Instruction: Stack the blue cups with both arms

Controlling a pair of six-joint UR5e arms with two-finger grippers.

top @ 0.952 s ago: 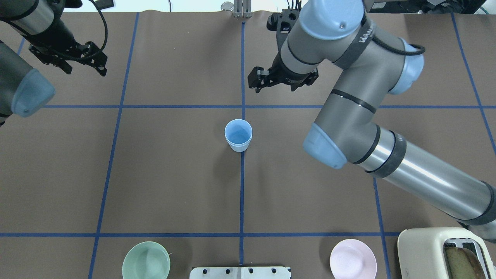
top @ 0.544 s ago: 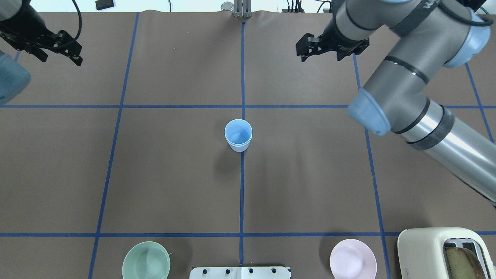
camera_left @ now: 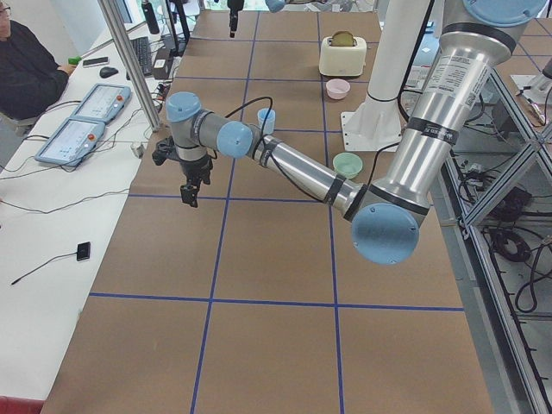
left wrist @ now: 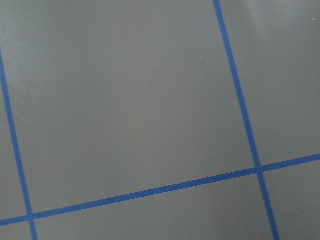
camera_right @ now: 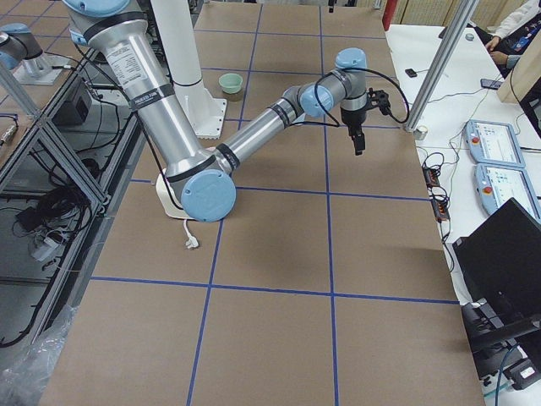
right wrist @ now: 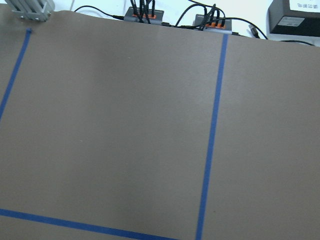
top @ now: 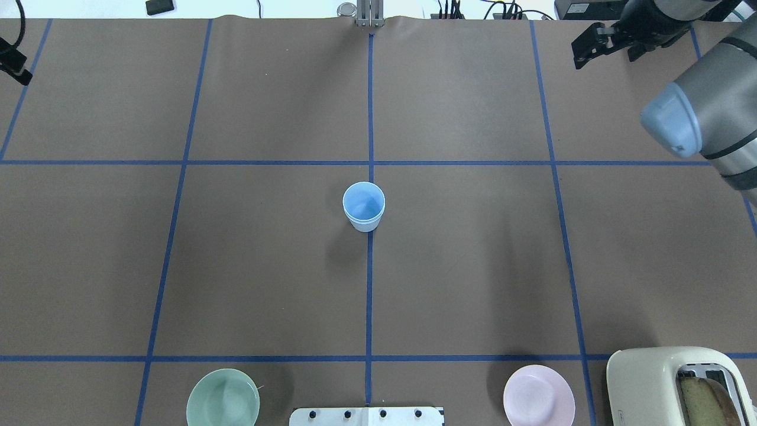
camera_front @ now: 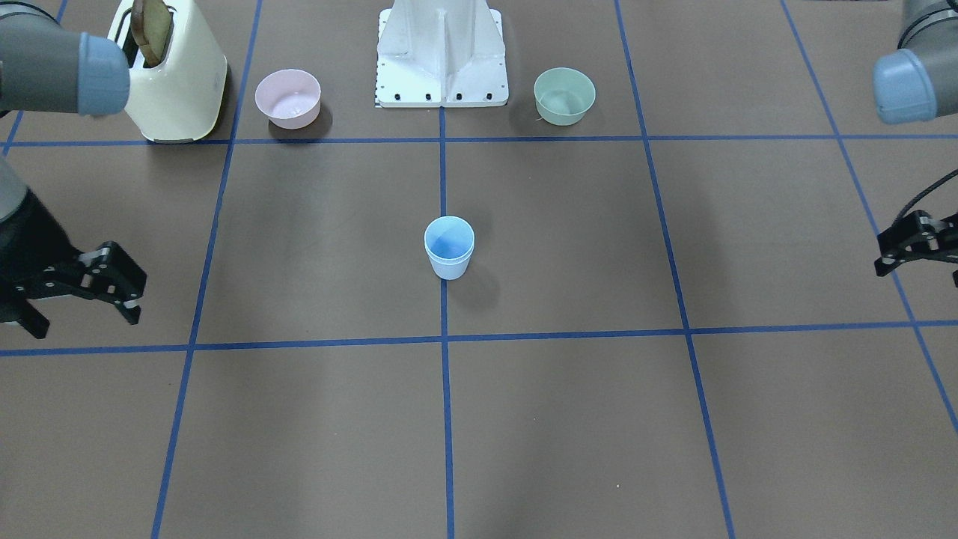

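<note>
The two blue cups (top: 364, 207) stand nested one inside the other, upright, on the centre tape line; they also show in the front view (camera_front: 449, 248) and small in the left side view (camera_left: 266, 119). Neither gripper touches them. My right gripper (top: 603, 58) is open and empty, hovering over the far right corner of the table, and it shows at the left edge of the front view (camera_front: 86, 320). My left gripper (camera_front: 919, 271) is open and empty at the far left side, mostly cut off by the overhead view's edge (top: 15, 64).
A green bowl (top: 223, 397) and a pink bowl (top: 539, 395) sit near the robot's base, on either side of the white pedestal (camera_front: 441, 52). A cream toaster (top: 674, 384) with bread stands at the near right. An operator (camera_left: 26, 69) sits beyond the far edge.
Both arms have swung outward, away from the centre. The right gripper went to the far right, the left gripper off to the left edge. The stacked cups have not moved.
</note>
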